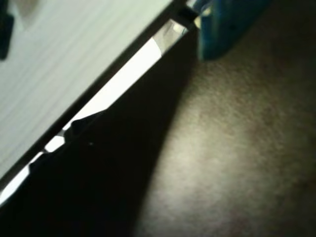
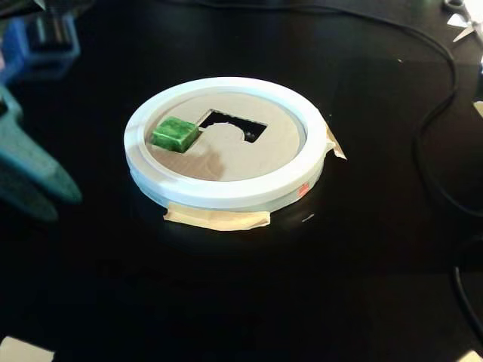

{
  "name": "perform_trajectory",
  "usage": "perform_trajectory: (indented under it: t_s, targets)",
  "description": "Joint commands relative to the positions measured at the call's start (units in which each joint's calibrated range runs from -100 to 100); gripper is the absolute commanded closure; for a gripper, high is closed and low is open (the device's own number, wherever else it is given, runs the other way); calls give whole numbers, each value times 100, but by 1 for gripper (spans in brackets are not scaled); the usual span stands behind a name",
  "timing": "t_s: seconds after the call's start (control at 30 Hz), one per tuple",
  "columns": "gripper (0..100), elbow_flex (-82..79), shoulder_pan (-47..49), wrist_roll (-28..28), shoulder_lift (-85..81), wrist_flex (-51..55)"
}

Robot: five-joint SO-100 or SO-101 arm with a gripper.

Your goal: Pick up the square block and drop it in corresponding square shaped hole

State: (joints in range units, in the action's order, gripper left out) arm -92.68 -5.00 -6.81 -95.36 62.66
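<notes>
In the fixed view, strips of tan masking tape (image 2: 217,219) at the near edge pin a white ring (image 2: 226,192) to the black desk (image 2: 226,302), with another tab of tape (image 2: 333,143) on the ring's right side. Inside the ring sits a flat cardboard disc (image 2: 226,162), and on its left part rests the square block (image 2: 175,133), a glossy, mottled green piece with a lighter top face and darker sides, lying flat close to the ring's inner wall. Just to the block's right, touching or nearly touching its corner, is the square hole (image 2: 235,125), dark inside. A black cable (image 2: 430,121) curves along the right. At the left edge, blurred blue-teal parts of the hand (image 2: 30,177) stand apart from the ring; I cannot tell whether its fingers are apart or together. The wrist view is dim and blurred, showing a blue part (image 1: 229,24) over a brownish surface (image 1: 237,148).
</notes>
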Motion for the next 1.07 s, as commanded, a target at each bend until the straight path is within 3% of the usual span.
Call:
perform_trajectory:
  t_s: [0.0, 1.03]
  targets:
    - [36, -650, -62, 34, -464, -250]
    - [38, -714, -75, 24, -455, -159]
